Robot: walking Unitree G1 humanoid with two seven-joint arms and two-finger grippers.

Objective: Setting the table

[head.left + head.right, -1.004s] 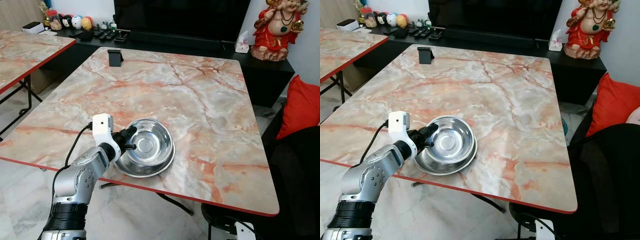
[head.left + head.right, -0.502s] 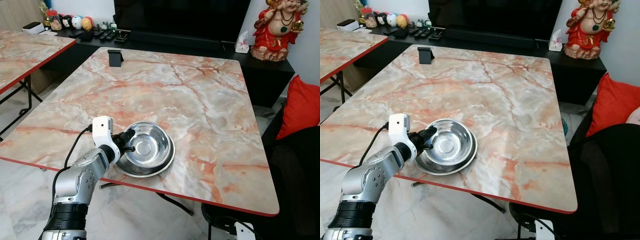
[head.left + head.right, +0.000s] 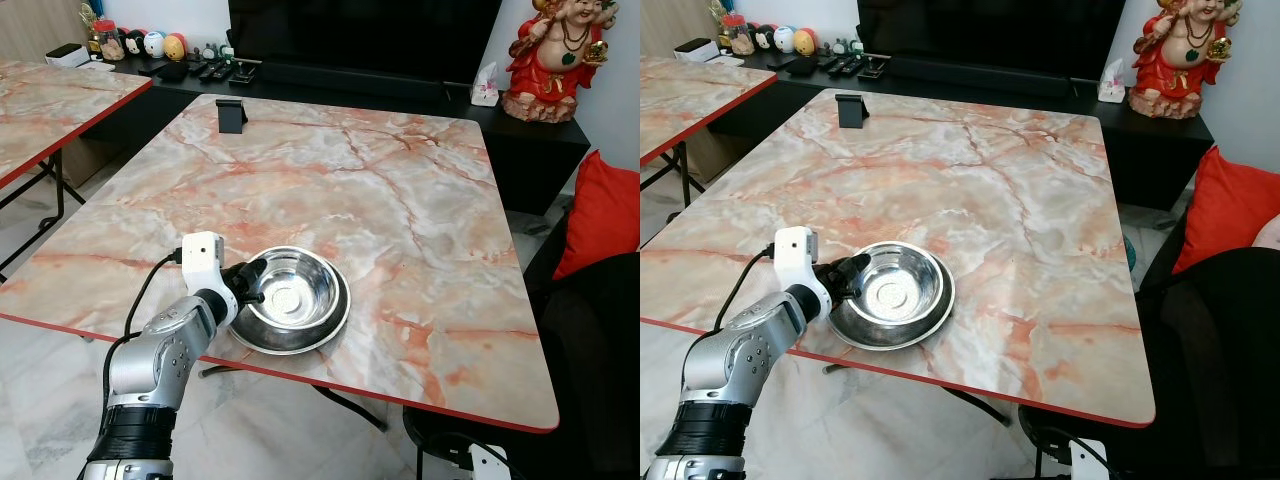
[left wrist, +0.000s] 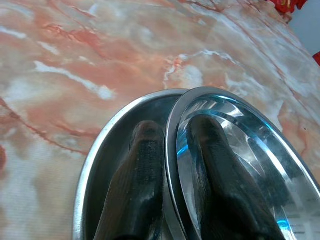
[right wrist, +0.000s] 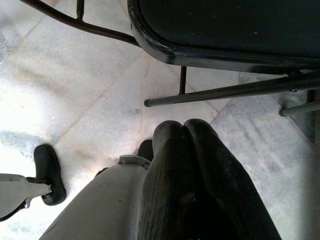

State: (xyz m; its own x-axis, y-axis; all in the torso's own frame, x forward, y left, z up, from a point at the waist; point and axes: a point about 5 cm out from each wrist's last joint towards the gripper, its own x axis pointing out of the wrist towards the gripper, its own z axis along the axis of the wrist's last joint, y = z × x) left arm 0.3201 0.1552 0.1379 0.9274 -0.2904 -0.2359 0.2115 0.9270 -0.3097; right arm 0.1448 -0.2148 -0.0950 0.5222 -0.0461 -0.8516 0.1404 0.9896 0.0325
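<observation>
The steel bowl [image 3: 292,290] is round, shiny and smooth, and it sits open side up inside a wider, flatter steel plate [image 3: 300,335]. The left gripper [image 4: 172,150] is clamped on the bowl's rim, on the side nearest the robot's left: one black rubbery finger is inside the bowl and the other is outside it, over the plate. Being round, the bowl has no long side. Bowl and plate rest near the front edge of the marble-look table [image 3: 400,190], which is pink and white with a red rim. A small black stand [image 3: 231,114] sits at the far edge. The right gripper [image 5: 182,131] hangs low over the pale tiled floor [image 5: 65,85], its two fingers pressed together, holding nothing, near a black chair [image 5: 225,30].
</observation>
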